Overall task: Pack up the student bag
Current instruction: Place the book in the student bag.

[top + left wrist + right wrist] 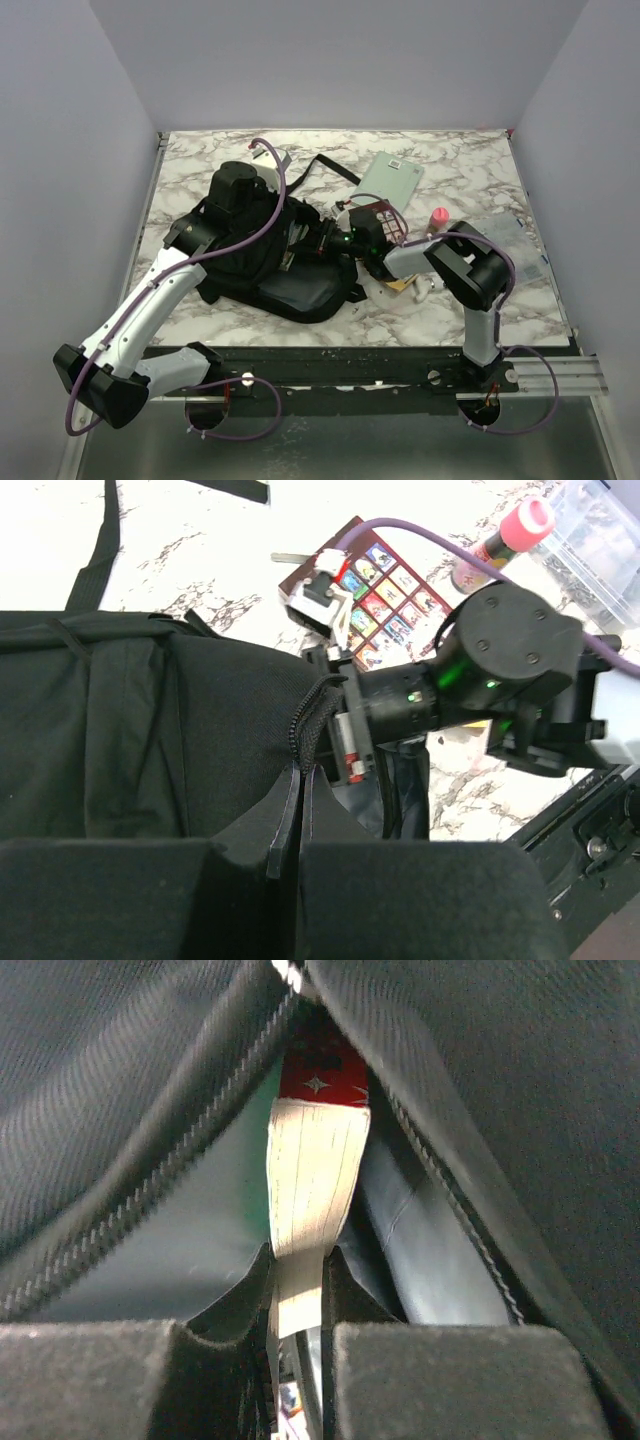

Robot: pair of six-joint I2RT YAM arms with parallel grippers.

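The student bag, black, soft and slumped, lies on the marble table, under the left tool and wrapped around the tips of the right tool. The left tool is clenched on a fold of bag fabric just beside the parted zipper. The right tool, nearly closed, grips a thin red-covered book by its pale page edge, inside the bag's mouth.
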